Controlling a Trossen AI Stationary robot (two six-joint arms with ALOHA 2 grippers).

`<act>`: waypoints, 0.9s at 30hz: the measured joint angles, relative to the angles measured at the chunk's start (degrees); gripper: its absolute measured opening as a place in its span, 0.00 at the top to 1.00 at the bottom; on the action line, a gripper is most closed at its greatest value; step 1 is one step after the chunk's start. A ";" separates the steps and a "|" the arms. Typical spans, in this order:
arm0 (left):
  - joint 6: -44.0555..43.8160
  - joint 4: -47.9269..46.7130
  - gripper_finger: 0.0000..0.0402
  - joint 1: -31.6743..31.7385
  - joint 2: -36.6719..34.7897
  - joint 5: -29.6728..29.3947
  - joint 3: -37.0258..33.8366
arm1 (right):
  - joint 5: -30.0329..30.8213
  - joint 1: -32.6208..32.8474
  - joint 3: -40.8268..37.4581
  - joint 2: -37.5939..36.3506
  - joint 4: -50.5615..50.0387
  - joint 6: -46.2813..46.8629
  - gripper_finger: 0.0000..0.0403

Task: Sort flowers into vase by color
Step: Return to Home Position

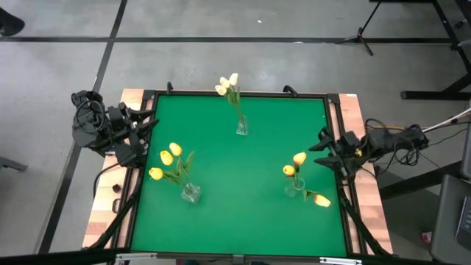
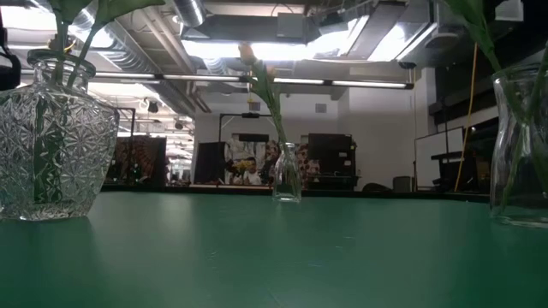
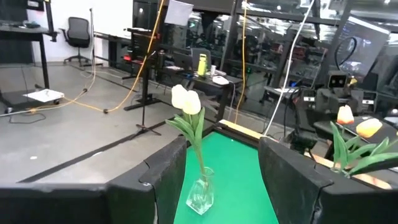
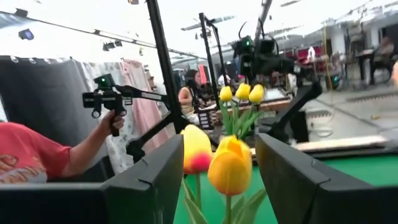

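From above: three vases stand on the green worktop. The white tulips are in the far vase. The yellow tulips are in the left vase, and the red-yellow tulips are in the right vase, one head drooping low. The left hand sits at the left edge; the right hand is at the right edge, near the red-yellow heads.

Down low: cut glass looms left, the slim far vase sits centre and another vase stands at right, all with stems rising.

Left wrist: fingers half open, gripping nothing, white tulips ahead.

Right wrist: fingers half open too. Red-yellow heads are close ahead, yellow ones beyond, and a person is behind.
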 joint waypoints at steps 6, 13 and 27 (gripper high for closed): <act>-1.35 0.00 0.51 -0.01 0.00 1.60 0.00 | 2.48 0.00 3.81 -5.62 -10.95 -4.67 0.50; 4.76 -1.21 0.51 -0.01 -0.82 15.01 -0.02 | -1.82 0.00 3.86 -11.70 -13.93 -11.47 0.50; 14.92 7.46 0.51 -0.07 -15.25 30.06 -9.87 | 1.54 -0.01 0.27 -14.14 -16.37 -11.66 0.50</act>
